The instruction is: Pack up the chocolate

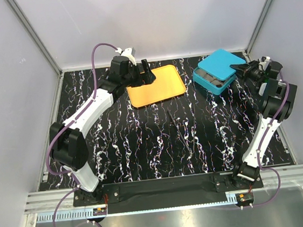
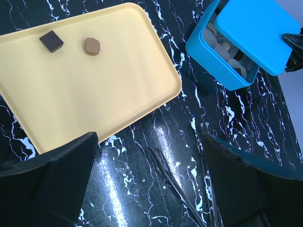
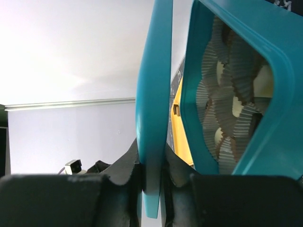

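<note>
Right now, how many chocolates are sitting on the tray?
2. A dark square chocolate and a round tan chocolate lie side by side, not touching, near one end of the tray. Others may be hidden in the box under its lid.

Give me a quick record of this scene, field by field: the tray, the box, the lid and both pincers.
tray: orange, holds a dark square chocolate and a tan round chocolate
box: teal, paper cups inside, partly uncovered
lid: teal, skewed over the box
left pincer: open, above the table beside the tray, holding nothing
right pincer: shut on the lid's edge
</note>
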You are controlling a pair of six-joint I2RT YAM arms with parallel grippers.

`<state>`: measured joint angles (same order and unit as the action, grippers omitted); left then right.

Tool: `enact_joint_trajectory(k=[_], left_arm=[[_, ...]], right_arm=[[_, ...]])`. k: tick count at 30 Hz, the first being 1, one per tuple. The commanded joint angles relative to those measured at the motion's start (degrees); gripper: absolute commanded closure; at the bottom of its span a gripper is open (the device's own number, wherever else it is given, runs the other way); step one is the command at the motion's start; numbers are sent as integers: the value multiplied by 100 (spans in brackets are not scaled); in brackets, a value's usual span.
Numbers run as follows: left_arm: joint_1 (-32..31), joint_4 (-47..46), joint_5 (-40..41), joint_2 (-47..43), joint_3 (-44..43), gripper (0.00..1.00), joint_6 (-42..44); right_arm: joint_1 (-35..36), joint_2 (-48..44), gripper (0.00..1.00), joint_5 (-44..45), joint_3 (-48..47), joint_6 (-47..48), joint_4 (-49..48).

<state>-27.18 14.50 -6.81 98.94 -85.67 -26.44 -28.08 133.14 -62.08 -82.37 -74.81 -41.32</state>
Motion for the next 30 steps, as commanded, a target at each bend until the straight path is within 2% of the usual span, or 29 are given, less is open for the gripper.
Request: enact_joint_trajectory(k=[1, 14, 18, 27, 30], left_arm=[[-24, -246, 39, -278, 24, 2, 51], [-33, -237, 65, -208, 15, 2, 68], [-33, -202, 127, -226, 24, 2, 130], [-33, -185, 127, -199, 24, 2, 148], [-33, -185, 127, -208, 24, 2, 156]], right_arm=[[109, -104, 100, -76, -148, -420, -851], [373, 203, 100, 12, -447, -263, -579], [373, 116, 100, 74, -447, 281, 235], [294, 63, 98, 91, -324, 537, 432], [294, 10, 96, 126, -376, 826, 800]])
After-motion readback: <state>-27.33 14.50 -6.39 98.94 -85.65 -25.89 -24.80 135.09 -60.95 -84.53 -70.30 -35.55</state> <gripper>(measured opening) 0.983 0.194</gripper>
